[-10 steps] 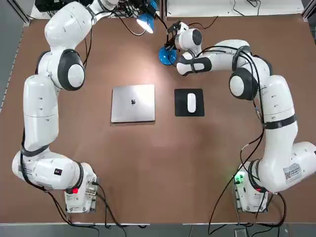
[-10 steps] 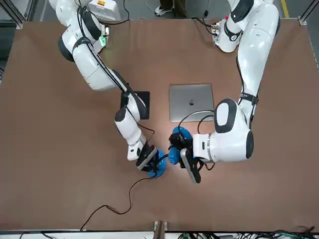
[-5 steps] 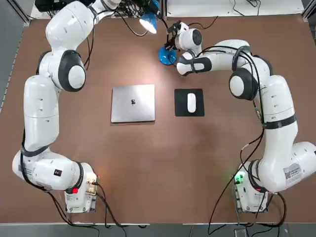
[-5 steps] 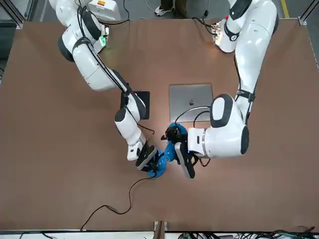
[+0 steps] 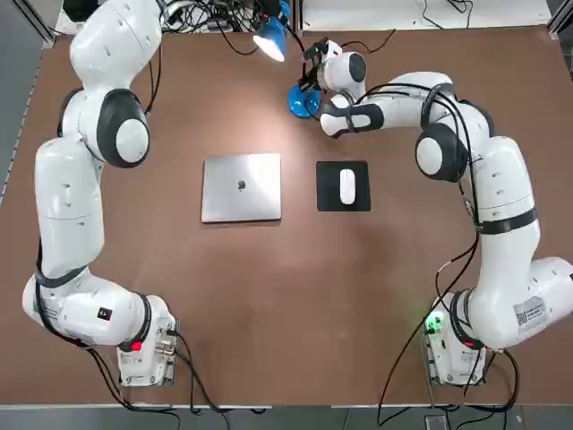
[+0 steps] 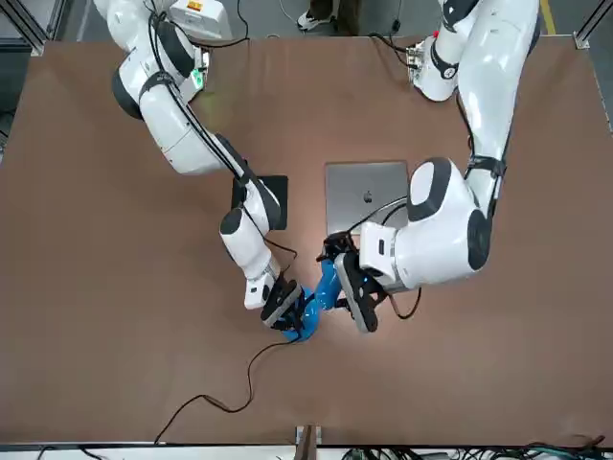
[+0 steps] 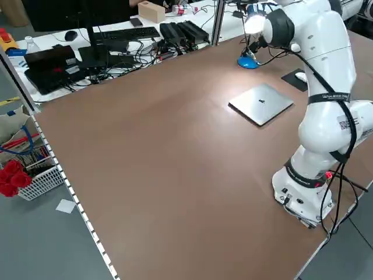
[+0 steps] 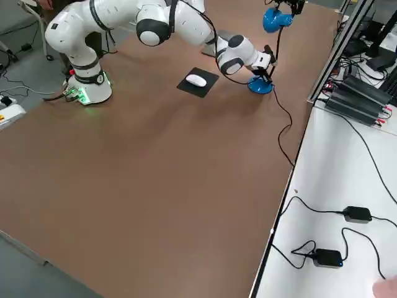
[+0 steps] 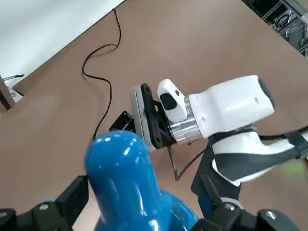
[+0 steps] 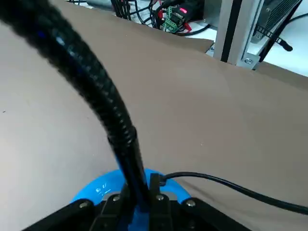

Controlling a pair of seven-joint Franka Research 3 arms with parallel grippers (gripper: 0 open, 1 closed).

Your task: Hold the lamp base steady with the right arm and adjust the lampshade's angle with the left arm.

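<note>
Left wrist view: the left gripper (image 9: 139, 211) has its fingers (image 9: 72, 197) closed on either side of the lampshade (image 9: 122, 173), still clamped on it as a second ago; they grip the blue cone between them. My reading is that the shade's angle is being set and the left arm (image 5: 85, 179) is still holding it, though the task looks near its end. The shade hangs lit above the far edge of the counter (image 5: 295, 305), white inside turned down.

Right gripper (image 10: 137, 204): fingers pressed together at the foot of the black gooseneck (image 10: 96, 96), unchanged over the past second, pinning the lamp base (image 5: 303, 100) to the counter beside the cord (image 10: 231, 185).

Count:
- robot arms, two, left arm and right arm (image 5: 501, 206)
- lamp, one
- closed laptop (image 5: 241, 186), one, mid-counter
- mouse (image 5: 346, 185), one, on one black mousepad (image 5: 328, 199)
</note>
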